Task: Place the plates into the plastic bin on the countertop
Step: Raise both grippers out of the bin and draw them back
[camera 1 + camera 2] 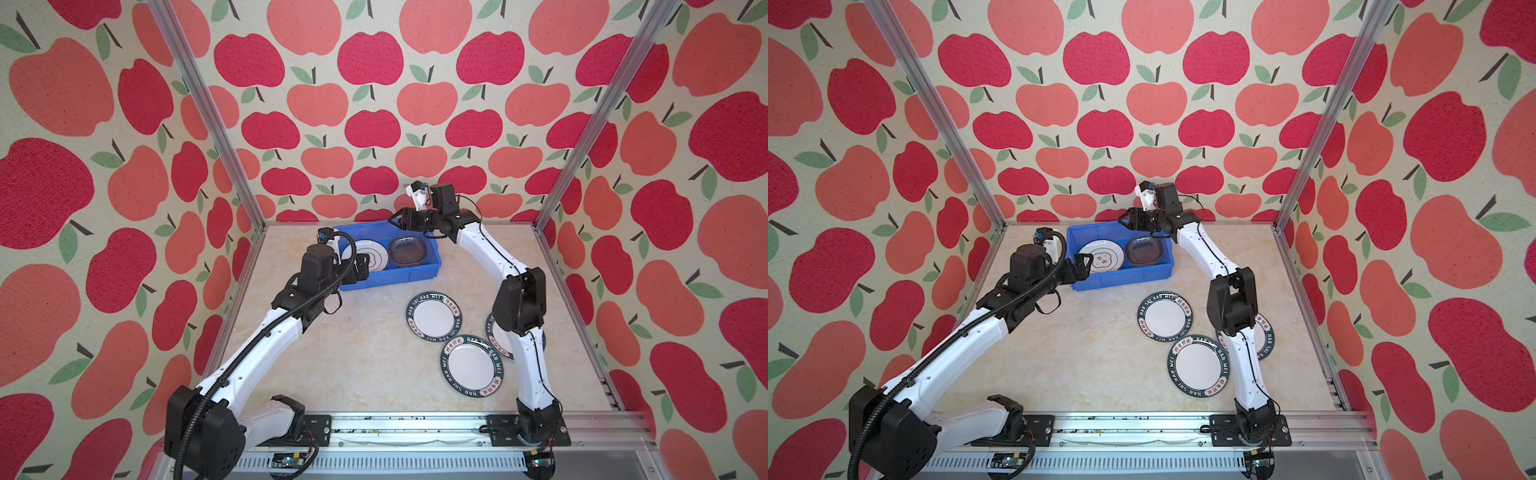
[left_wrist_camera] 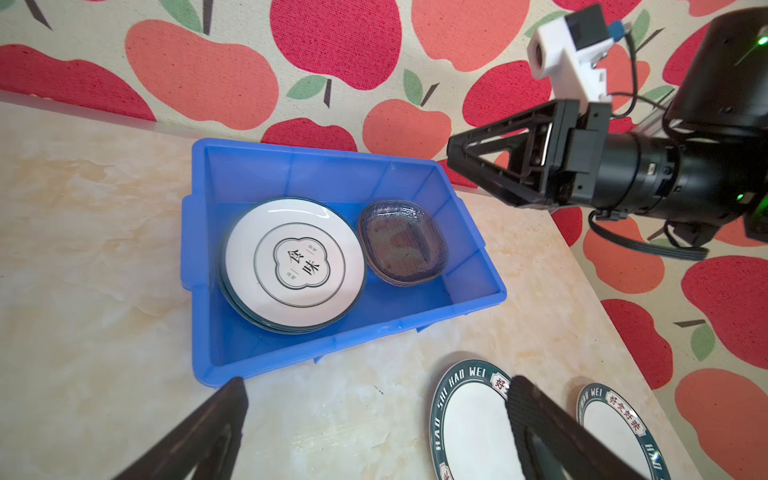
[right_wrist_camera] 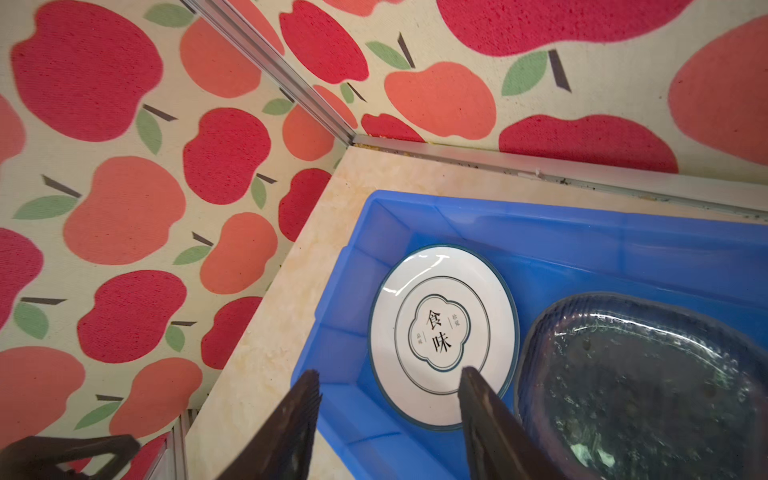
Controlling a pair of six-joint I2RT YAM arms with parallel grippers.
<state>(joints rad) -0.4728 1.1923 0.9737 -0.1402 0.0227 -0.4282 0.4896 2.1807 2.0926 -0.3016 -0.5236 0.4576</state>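
The blue plastic bin [image 1: 386, 279] [image 1: 1121, 279] stands at the back of the countertop [image 1: 332, 357]. Inside it, a white emblem plate [image 2: 291, 266] [image 3: 442, 332] tops a stack beside stacked grey glass plates [image 2: 403, 243] [image 3: 640, 386]. Three green-rimmed plates lie on the countertop in front: one [image 1: 434, 316], a nearer one [image 1: 471, 365], and one [image 1: 1264, 336] partly hidden by the right arm. My left gripper [image 1: 361, 266] [image 2: 378, 382] is open and empty at the bin's near-left corner. My right gripper [image 1: 395, 220] [image 3: 390, 372] hovers open and empty above the bin's back rim.
Apple-patterned walls and aluminium rails [image 1: 257, 232] close in behind and beside the bin. The right arm's elbow [image 1: 519, 303] stands over the plates on the countertop. Both arm bases sit on the front rail [image 1: 415, 428].
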